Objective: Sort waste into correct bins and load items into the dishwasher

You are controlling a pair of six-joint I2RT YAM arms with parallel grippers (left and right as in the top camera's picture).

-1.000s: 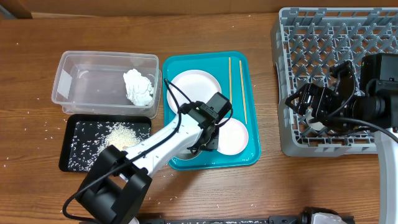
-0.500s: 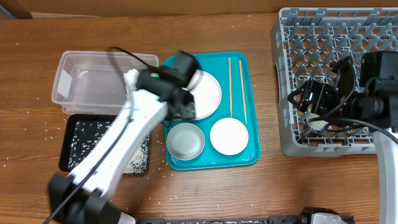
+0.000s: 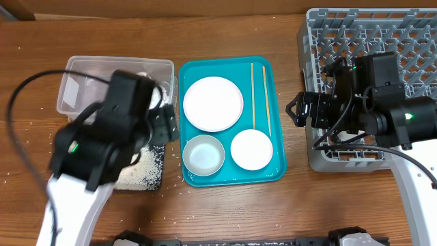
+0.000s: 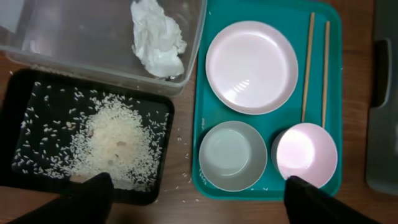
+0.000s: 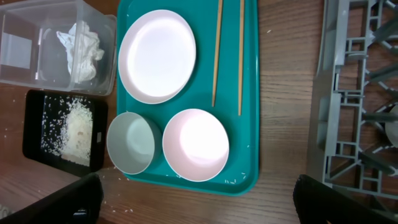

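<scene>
A second ago my left arm was low over the grey bowl [image 5: 130,142] in the teal tray [image 5: 249,93]. It has since swung left and now hangs above the two bins. The left gripper [image 4: 198,180] is released, fingers spread wide with nothing between them. The bowl stayed behind in the tray and looks empty. Its rice [image 4: 109,146] lies heaped in the black tray [image 4: 25,93], and the tissue [image 4: 158,37] sits in the tub [image 4: 81,37] just behind. I read that as the waste half being nearly done, apart from stray grains on the worktop [image 3: 225,212] around the black tray. I cannot find the wrapper in any view. My right arm has shifted slightly left over the rack [image 3: 341,34] to its left edge, looking towards the teal tray. The right gripper [image 5: 198,182] is open too and carries nothing. A pale shape at the far right of that wrist view, inside the rack, may be the cup, but too little of it shows to be sure. The plate [image 5: 157,56], the grey bowl, the pink bowl [image 5: 196,144] beside it and the chopsticks [image 5: 216,56] all wait in the teal tray. Loading the rack is what remains, and the right arm looks the better placed for it.
</scene>
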